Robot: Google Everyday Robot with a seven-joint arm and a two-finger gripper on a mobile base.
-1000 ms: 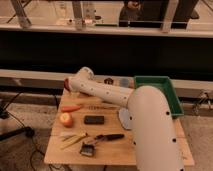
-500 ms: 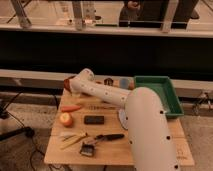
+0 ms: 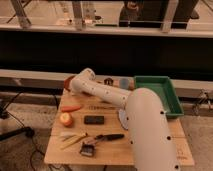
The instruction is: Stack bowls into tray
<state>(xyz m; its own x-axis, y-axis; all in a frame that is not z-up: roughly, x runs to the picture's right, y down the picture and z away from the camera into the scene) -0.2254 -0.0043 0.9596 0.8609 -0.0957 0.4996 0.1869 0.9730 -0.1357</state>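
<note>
The red-orange bowl (image 3: 67,81) sits at the back left of the wooden table (image 3: 115,150), partly hidden by my white arm. My gripper (image 3: 73,86) is at the arm's far end, right at that bowl and mostly covered by the wrist. The dark green tray (image 3: 161,93) stands at the back right, and what I see of its inside is empty. The dull purple bowl does not show.
A small grey-blue cup (image 3: 124,82) and a dark object (image 3: 108,81) stand at the back middle. A carrot (image 3: 71,107), a round orange fruit (image 3: 66,119), a black block (image 3: 94,119), a black-handled tool (image 3: 108,136), a brush (image 3: 87,148) and a pale pad (image 3: 121,118) lie on the table.
</note>
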